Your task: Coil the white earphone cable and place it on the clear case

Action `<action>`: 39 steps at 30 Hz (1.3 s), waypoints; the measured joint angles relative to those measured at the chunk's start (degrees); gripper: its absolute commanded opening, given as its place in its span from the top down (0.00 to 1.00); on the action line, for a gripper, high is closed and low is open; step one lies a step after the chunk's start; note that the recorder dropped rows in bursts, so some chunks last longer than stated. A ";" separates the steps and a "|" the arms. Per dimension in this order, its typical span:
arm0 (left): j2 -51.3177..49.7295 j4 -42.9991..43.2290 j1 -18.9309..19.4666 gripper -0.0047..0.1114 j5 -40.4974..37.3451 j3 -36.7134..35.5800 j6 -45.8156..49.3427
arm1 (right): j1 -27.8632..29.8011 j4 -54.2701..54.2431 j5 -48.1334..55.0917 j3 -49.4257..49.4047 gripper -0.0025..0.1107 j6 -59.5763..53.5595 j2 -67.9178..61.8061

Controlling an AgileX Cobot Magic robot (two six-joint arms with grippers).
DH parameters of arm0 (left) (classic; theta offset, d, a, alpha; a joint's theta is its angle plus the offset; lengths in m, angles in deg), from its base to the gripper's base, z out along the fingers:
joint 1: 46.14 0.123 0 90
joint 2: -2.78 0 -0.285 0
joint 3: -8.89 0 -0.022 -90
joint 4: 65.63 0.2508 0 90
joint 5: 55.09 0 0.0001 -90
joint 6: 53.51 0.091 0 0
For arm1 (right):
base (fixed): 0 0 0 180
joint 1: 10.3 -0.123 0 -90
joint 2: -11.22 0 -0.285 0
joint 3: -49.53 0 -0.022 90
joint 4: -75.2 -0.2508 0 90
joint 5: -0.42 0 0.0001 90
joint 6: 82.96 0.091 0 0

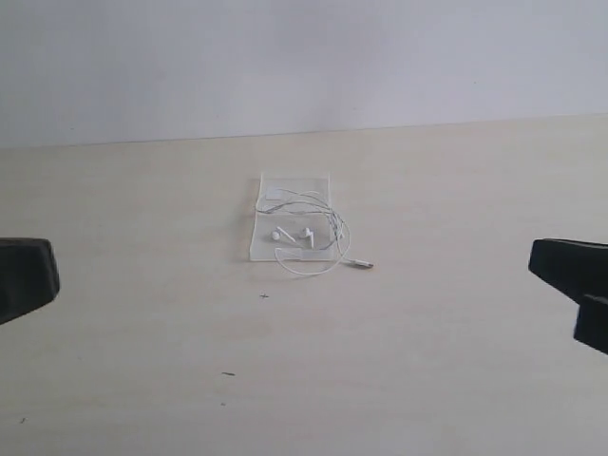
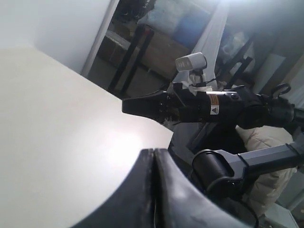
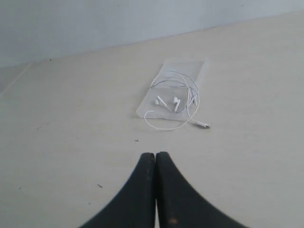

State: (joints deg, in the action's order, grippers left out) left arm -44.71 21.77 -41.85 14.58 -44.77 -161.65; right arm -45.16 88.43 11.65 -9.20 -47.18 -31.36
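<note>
My left gripper (image 2: 154, 154) and right gripper (image 3: 155, 156) are both pressed fully closed, holding nothing, at the left and right edges of the exterior view. The white earphone cable (image 1: 306, 234) lies loosely looped on the clear case (image 1: 294, 183) at mid-frame, a loop and the plug spilling off its lower right onto the worktop (image 1: 142, 332).

The left claw (image 2: 154, 152) is closed, its two black fingers (image 2: 176, 195) pressed flat against each other along a thin seam. The right claw (image 3: 155, 155) is closed the same way, fingertips meeting. In the exterior view each claw shows only as a dark wedge at its own edge, tips pointing inward, the two well apart. The left wrist view shows the right arm (image 2: 223, 105) stretched out level, ending in a narrow closed tip.
</note>
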 measured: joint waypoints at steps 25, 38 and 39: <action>11.57 5.75 0.00 0.96 0.33 0.00 -1.27 | 0.00 -1.11 0.48 -8.00 0.98 0.24 13.91; 20.05 11.20 -2.64 0.96 -4.96 0.00 -1.27 | 0.00 -1.21 0.48 -8.00 0.98 0.24 13.91; 21.48 11.71 -3.52 0.96 -8.87 0.00 -1.27 | 0.00 -1.21 0.48 -8.00 0.98 0.24 13.91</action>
State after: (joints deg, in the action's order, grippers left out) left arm -23.23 33.49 -45.37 5.71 -44.77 -162.92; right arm -45.16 87.21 12.13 -17.20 -46.94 -17.46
